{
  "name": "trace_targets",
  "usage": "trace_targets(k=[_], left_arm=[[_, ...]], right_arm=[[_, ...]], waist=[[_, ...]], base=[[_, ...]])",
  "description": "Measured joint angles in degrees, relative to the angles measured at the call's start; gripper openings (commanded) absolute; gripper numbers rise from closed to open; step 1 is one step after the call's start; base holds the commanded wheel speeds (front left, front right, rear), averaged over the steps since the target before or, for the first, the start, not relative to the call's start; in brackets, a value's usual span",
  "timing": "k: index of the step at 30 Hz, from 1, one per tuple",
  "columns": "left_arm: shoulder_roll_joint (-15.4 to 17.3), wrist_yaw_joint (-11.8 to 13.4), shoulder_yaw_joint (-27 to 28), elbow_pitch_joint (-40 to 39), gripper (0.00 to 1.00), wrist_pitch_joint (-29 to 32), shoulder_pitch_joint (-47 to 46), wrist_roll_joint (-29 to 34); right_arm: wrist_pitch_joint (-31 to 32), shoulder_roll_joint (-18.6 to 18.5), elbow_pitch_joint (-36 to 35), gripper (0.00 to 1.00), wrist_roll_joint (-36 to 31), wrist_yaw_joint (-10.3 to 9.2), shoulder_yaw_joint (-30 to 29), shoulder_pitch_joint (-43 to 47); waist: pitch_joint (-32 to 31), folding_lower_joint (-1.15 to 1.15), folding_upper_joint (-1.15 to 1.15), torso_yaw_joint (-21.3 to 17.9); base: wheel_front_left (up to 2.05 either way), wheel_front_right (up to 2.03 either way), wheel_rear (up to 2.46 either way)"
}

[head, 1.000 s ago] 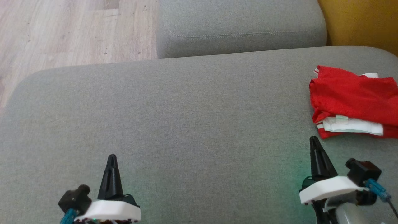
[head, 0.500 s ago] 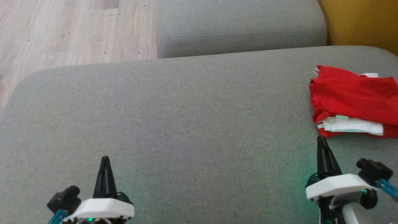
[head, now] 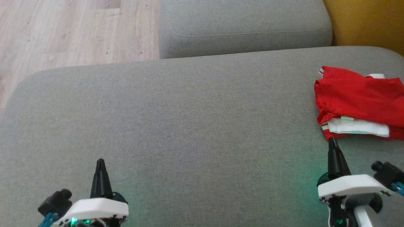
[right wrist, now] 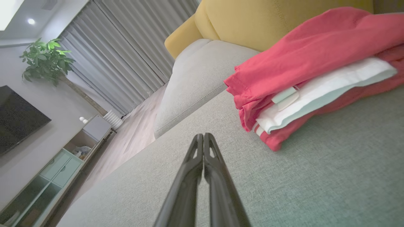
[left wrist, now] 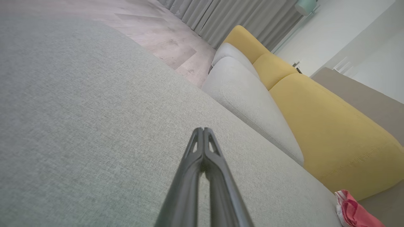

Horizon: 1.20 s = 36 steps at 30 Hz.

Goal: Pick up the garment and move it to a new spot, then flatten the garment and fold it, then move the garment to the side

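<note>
The garment [head: 359,101] is red with a white band, folded into a compact stack at the right side of the grey sofa seat [head: 189,119]. The right wrist view has the garment [right wrist: 315,66] at upper right, and the left wrist view catches its red corner [left wrist: 356,212] at the lower right. My right gripper [head: 332,142] is shut and empty, its tip just short of the stack's near left corner. My left gripper [head: 100,162] is shut and empty over the seat's near left. Both wrist views show the fingers [left wrist: 203,132] [right wrist: 203,137] pressed together.
A second grey cushion [head: 243,28] lies beyond the seat, with a yellow backrest [head: 366,22] at the far right. Wooden floor [head: 75,31] lies at the far left. The right wrist view has curtains, a plant [right wrist: 47,60] and a cabinet.
Both grippers have slid outward in the head view: the left one leftward, the right one rightward. The garment has not moved.
</note>
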Motion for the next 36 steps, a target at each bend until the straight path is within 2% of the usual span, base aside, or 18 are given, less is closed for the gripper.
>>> trace_targets(k=[36], left_arm=[[0.00, -2.03, 4.01, -0.67, 0.00, 6.20, -1.10, -20.34]], right_arm=[[5.98, 0.02, -1.96, 0.00, 23.17, 0.00, -3.18, -0.05]], waist=[[0.22, 0.00, 0.00, 0.00]], base=[[0.00, 0.00, 0.00]])
